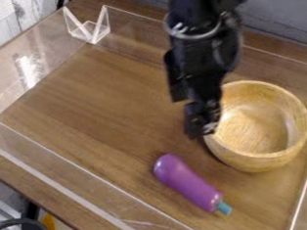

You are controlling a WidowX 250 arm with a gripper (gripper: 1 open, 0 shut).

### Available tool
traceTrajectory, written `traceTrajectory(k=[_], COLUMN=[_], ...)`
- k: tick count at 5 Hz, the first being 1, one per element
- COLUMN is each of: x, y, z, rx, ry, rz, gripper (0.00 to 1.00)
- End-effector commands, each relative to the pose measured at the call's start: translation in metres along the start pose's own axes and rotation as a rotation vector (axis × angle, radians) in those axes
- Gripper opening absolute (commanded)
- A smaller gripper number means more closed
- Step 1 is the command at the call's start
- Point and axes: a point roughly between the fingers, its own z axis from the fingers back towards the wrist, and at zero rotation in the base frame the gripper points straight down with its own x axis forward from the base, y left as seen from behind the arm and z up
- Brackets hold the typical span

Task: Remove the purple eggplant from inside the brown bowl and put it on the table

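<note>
- Wood-grain tabletop (77, 102) fills my view, fenced by low clear plastic walls (35, 46); I take the brown bowl (258, 125) as my landmark.
- That bowl sits upright toward the right edge of the tabletop, and its hollow looks empty (smooth pale wood, nothing purple in it).
- Below and to the left of the bowl lies the purple eggplant (187, 182), flat on its side on the bare wood, near the bowl's rim but apart from it. Its teal stem tip points toward the lower right corner.
- My tool (203, 124) hangs from the dark arm, pointing straight down at the bowl's left rim, just beside or slightly over it; I cannot tell whether it touches the wood.
- Its jaws stand fully spread and grip nothing, which fits an eggplant lying free on the tabletop, well clear of the fingers.
- I judge the task essentially met: the eggplant is out of the bowl and resting on the table, and lying lengthwise it looks settled.
- A small clear plastic stand (88, 23) sits far up and left of the bowl, out of the way.
- My one worry is the tool so near the rim; a careless move could nudge the bowl.
</note>
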Motion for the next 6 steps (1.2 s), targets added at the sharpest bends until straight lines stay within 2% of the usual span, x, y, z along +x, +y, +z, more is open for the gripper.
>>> traceTrajectory(k=[1, 2, 4, 5, 6], x=[0.010, 0.010, -0.015, -0.017, -0.019], y=[0.003, 0.000, -0.004, 0.000, 0.004], z=[0.018, 0.026, 0.026, 0.028, 0.030], rx=[0.021, 0.015, 0.027, 0.033, 0.035], ry=[-0.039, -0.039, -0.039, -0.044, -0.051], rz=[-0.016, -0.028, 0.000, -0.006, -0.004], gripper=[1.00, 1.00, 1.00, 1.00, 0.00])
